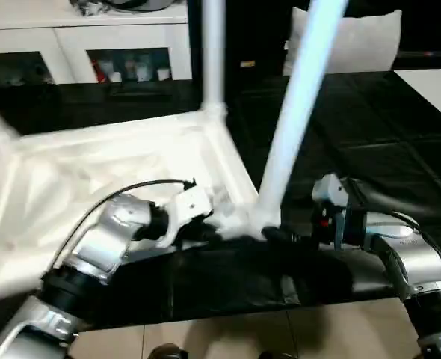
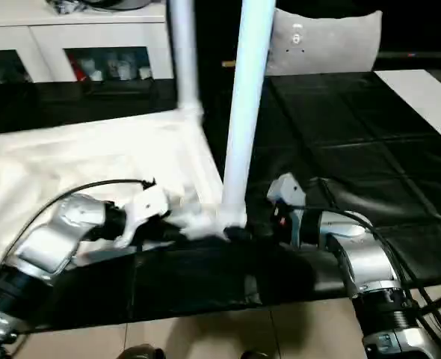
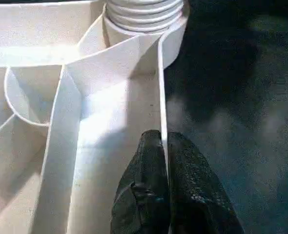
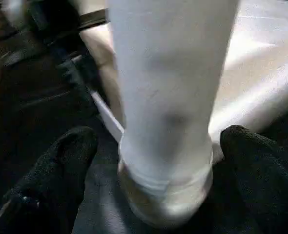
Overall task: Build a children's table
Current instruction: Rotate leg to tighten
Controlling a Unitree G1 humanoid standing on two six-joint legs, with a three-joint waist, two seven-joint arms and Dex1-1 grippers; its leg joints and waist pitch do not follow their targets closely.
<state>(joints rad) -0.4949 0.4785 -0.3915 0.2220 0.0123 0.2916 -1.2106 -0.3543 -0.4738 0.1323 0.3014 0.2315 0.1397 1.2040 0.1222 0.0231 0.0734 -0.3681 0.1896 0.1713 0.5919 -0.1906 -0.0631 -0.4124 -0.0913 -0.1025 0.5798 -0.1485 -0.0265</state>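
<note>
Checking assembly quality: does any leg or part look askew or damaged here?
The near-corner leg leans noticeably in the head views, while the far leg stands upright. The right gripper sits open around its base, so it may not be fully seated. No damage is visible.

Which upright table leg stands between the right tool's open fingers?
The near leg, seated in the tabletop's near corner socket, between the right tool's fingers. The far leg stands at the back corner.

Black table surface [image 1: 370, 142], glossy. White tabletop [image 1: 93, 172] lying upside down on it, left side. Grey-white cushion [image 1: 355, 41] at far edge.
</note>
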